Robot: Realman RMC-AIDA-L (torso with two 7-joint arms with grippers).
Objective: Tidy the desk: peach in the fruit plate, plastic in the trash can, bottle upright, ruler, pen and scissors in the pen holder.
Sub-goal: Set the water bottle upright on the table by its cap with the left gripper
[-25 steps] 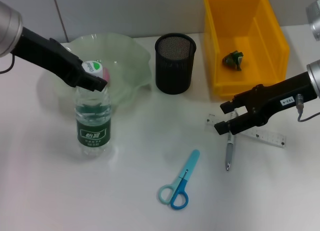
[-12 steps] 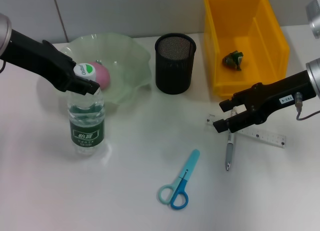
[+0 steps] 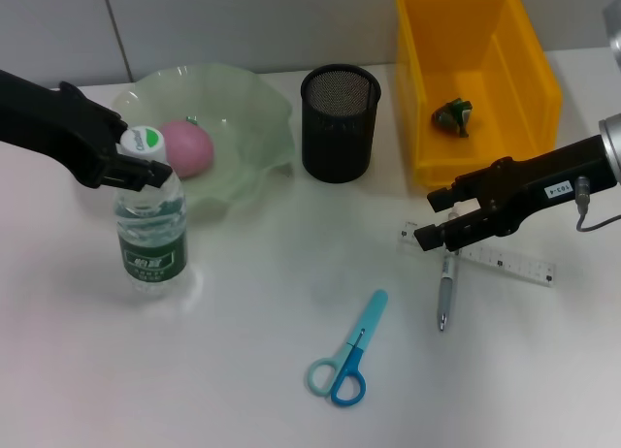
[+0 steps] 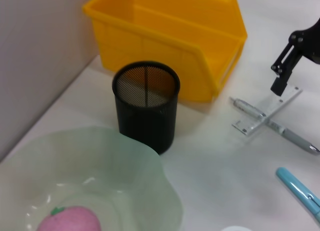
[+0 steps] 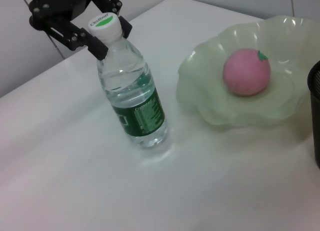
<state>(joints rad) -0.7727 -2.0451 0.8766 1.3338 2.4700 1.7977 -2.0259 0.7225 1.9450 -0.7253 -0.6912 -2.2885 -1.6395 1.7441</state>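
Observation:
The water bottle stands upright on the table in front of the green fruit plate. My left gripper is shut on it just under its white cap; the right wrist view shows the bottle and that gripper. The pink peach lies in the plate. My right gripper is open, just above the near end of the clear ruler and the top of the pen. The blue scissors lie at the front centre. The black mesh pen holder stands empty.
The yellow bin at the back right holds a crumpled piece of green plastic. The left wrist view shows the pen holder, the bin, the crossed ruler and pen, and the right gripper.
My left gripper has carried the upright bottle to the left, uncovering the peach in the plate. My right gripper has stayed over the ruler and pen, shifting only slightly.

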